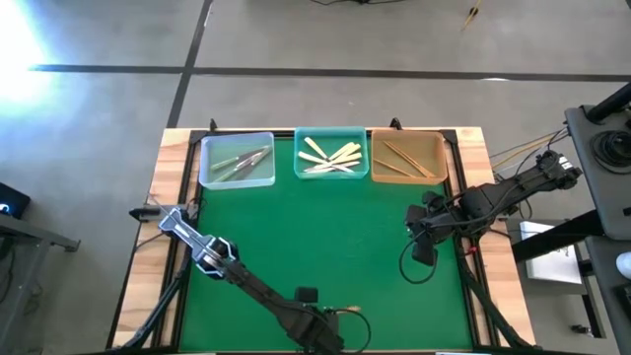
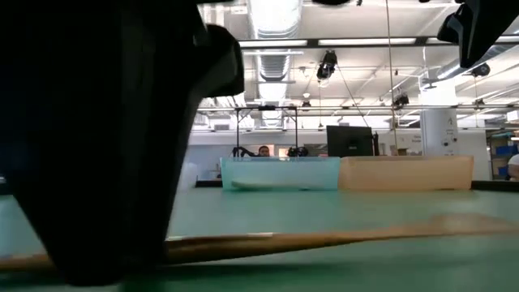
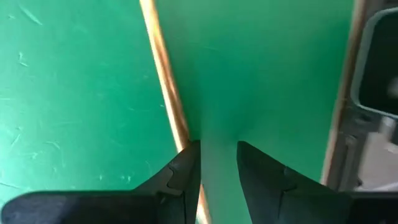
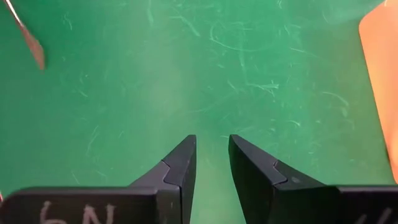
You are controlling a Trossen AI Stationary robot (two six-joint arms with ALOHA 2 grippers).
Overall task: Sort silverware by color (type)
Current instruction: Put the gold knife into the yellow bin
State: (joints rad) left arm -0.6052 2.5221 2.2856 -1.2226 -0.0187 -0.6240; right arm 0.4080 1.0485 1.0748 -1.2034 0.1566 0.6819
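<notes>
While left end effector [image 3: 217, 163] sits slightly parted, empty, slim tan wooden utensil [image 3: 163, 81] lies beside.

green table [image 1: 325, 237], three trays [image 1: 332, 156], maybe utensil [image 3: 163, 81]

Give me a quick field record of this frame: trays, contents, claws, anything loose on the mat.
left tray: clear tray holding silver-grey utensils
middle tray: teal tray holding cream utensils
right tray: tan tray holding wood-like utensils
left claw: left claw at the mat's near edge, fingers slightly apart, nothing between them; a wooden utensil lies just beside one finger
right claw: right claw over bare green mat below the tan tray, fingers apart, empty
loose: one utensil tip seen from the right wrist
</notes>
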